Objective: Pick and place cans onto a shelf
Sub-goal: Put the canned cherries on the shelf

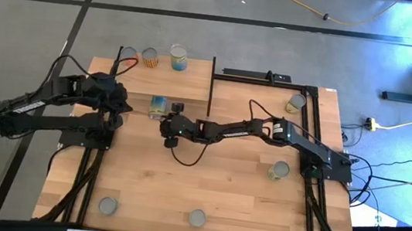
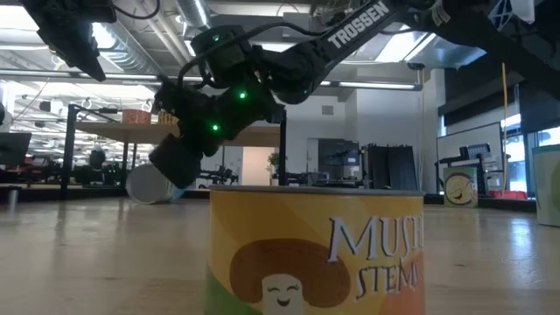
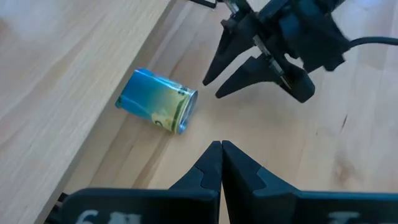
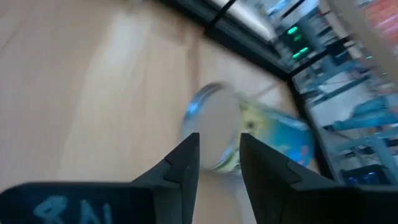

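Blue can (image 3: pixel 157 101) on its side, just before open right claw (image 3: pixel 210 87)

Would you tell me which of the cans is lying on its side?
The blue-and-yellow can, on the table beside the shelf's edge, just ahead of the open right gripper. The other cans show round tops and stand upright.

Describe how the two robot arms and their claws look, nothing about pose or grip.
Both arms are dark, almost black, jointed links with black cables trailing off them. The right arm carries white TROSSEN lettering, and small green lights glow near its wrist. The right claw has two black, tapering, pointed fingers. The left claw has matching black fingers; pale markings show on its body.
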